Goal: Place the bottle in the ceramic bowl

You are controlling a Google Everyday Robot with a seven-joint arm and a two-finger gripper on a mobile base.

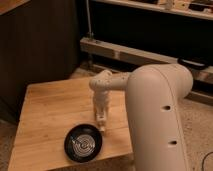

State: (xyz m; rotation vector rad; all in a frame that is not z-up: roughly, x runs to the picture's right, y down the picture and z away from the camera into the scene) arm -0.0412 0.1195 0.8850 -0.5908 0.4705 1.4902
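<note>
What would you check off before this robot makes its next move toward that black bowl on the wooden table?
1. Bowl in place: ok. The ceramic bowl sits upright near the front edge of the wooden table.
2. Bowl free to receive: ok. Only pale ring marks show inside it.
3. Gripper position: not ok yet. The gripper points down just beyond the bowl's far right rim, not over its middle.
4. Bottle held: cannot tell. A pale shape at the gripper's tip may be the bottle, but it blends with the arm.
5. Path to bowl: ok. Nothing stands between the gripper and the bowl.
6. Table edge margin: cannot tell. The bowl looks close to the front edge.
</note>
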